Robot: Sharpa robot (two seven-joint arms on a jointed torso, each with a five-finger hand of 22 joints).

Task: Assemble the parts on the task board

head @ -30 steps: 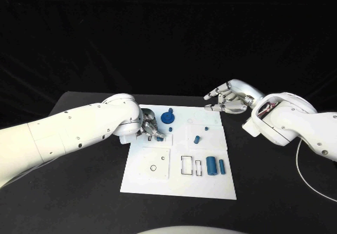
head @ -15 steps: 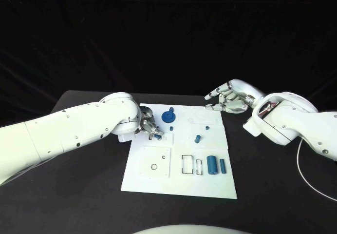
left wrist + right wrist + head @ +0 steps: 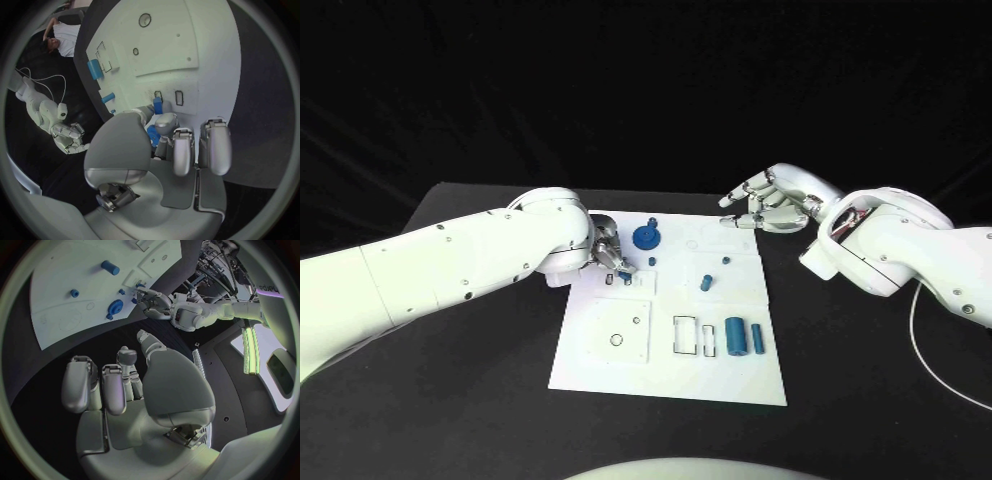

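The task board (image 3: 596, 375) lies mid-desk (image 3: 430, 410); left hand (image 3: 606, 257) over its far-left part, right hand (image 3: 769, 208) beyond its far-right corner.

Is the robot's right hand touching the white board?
Apart. The head view shows the right hand curled up, hanging past the far right corner of the task board, with bare black table beneath it.

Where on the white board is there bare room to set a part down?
The near strip of the board, below the two blue cylinders, is bare. It is crowded at the far left, where the left hand works beside the blue gear.
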